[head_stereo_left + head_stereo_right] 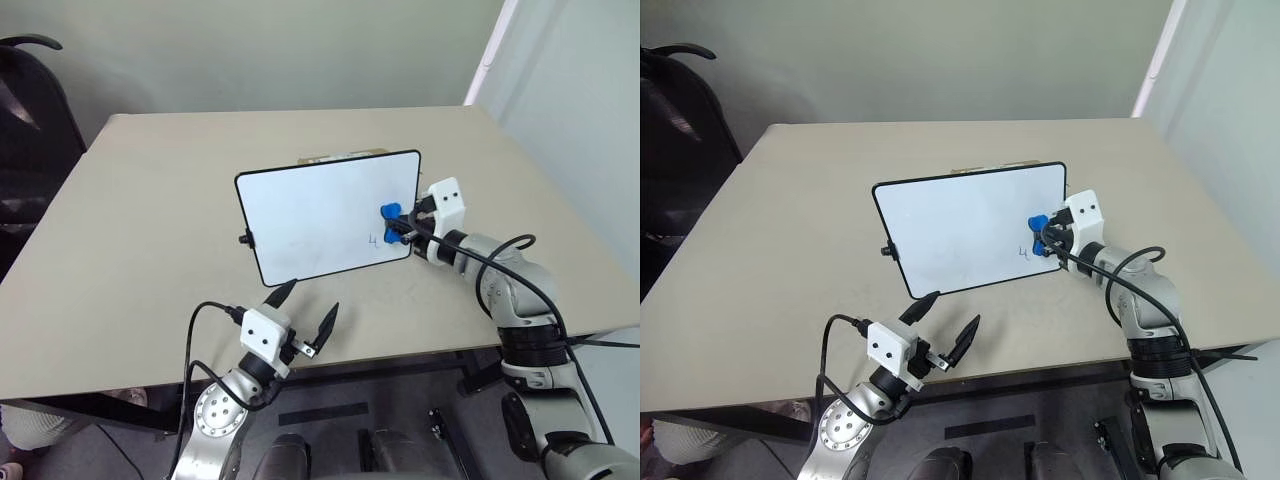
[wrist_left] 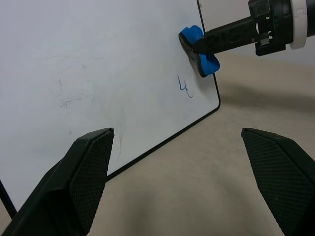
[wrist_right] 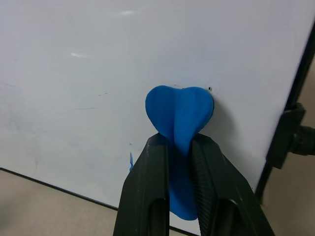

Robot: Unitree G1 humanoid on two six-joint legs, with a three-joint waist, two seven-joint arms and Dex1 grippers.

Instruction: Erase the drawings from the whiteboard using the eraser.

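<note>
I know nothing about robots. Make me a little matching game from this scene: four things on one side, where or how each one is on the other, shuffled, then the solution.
Things:
1. eraser
2. drawings
3. left gripper
4. whiteboard

Descriptions:
A. open, holding nothing, near the table's front edge
B. standing propped up on the table
C. pinched in the right gripper, pressed to the board
D. small blue marks just below the eraser, not yet wiped

Pairs: 1-C, 2-D, 3-A, 4-B
</note>
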